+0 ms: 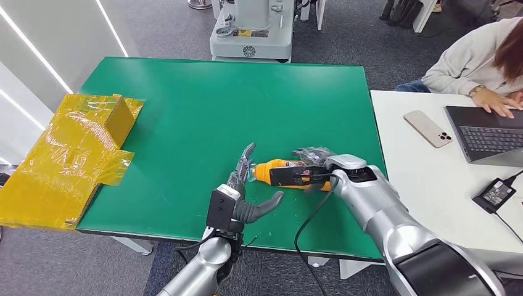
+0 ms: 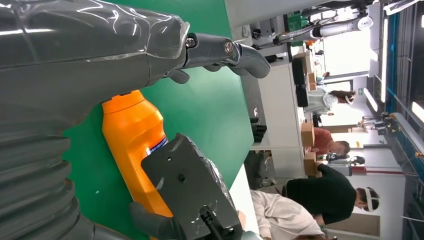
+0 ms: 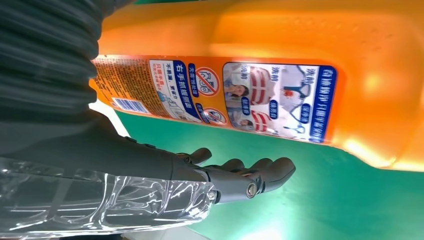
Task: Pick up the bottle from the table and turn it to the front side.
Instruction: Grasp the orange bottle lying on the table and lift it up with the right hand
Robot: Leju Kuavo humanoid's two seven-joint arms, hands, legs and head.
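Orange bottle (image 1: 277,171): one, lying on green table (image 1: 203,111); two hands near.

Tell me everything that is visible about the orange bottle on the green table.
The orange bottle looks like glossy plastic. It lies on its side near the front edge of the green table, its narrow end toward the left robot hand, which is open beside it. A label with a barcode, blue text and small pictures is visible in the right wrist view. The right robot hand lies over its body; a firm grip cannot be confirmed.

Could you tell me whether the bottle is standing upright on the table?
No: in the head view the bottle lies on its side on the green table, between the left hand and right hand.
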